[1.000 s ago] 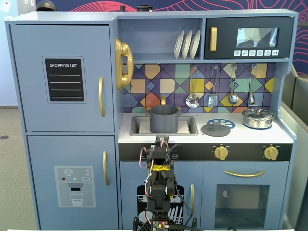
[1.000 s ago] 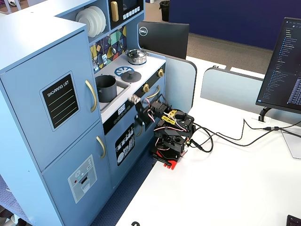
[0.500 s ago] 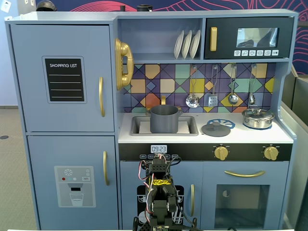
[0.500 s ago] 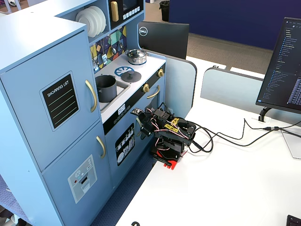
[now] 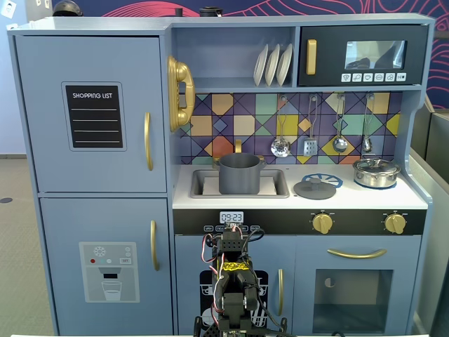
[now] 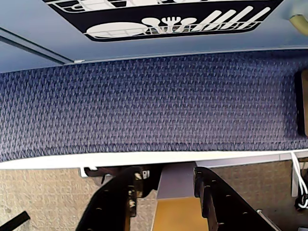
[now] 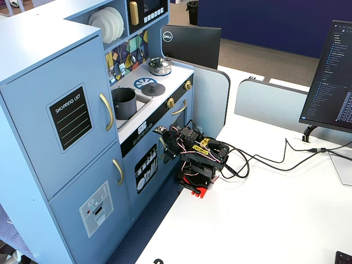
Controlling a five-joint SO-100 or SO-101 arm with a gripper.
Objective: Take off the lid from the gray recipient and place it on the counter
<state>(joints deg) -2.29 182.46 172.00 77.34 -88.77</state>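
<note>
Pot (image 5: 240,175): matte dark gray cylinder, open at the top, standing in the recessed sink (image 5: 277,185) of the toy kitchen; interior not visible from the front, and in the angled fixed view (image 7: 124,103) it reads only as dark.
Lid (image 5: 314,188): flat round dark gray disc with a small central knob, lying on the white surface (image 5: 414,198) partly over the blue burner print (image 5: 330,180), to the right of the sink in the front fixed view; apart from the pot. Also seen in the angled fixed view (image 7: 145,85).
Steel pot (image 5: 376,172): smaller, shiny, lidded, at the right end of the surface; contents hidden.
Shelf items: three white plates (image 5: 273,64) on edge above the sink; four metal utensils (image 5: 309,144) hanging against the coloured tile backsplash.
End effector (image 6: 163,185): black two-finger unit low in front of the cabinet, well below the surface; fingers set moderately apart with nothing between them; only the upper parts of the fingers are in the wrist view, the rest cut off by the bottom edge.
Arm (image 7: 195,157): black with loose wiring, folded on a red base on the white desk; in the front fixed view its base is cut off.
Wrist view background: blue woven carpet (image 6: 144,106) and the dishwasher door's printed rack of plates and cutlery (image 6: 168,21), partly cropped.
</note>
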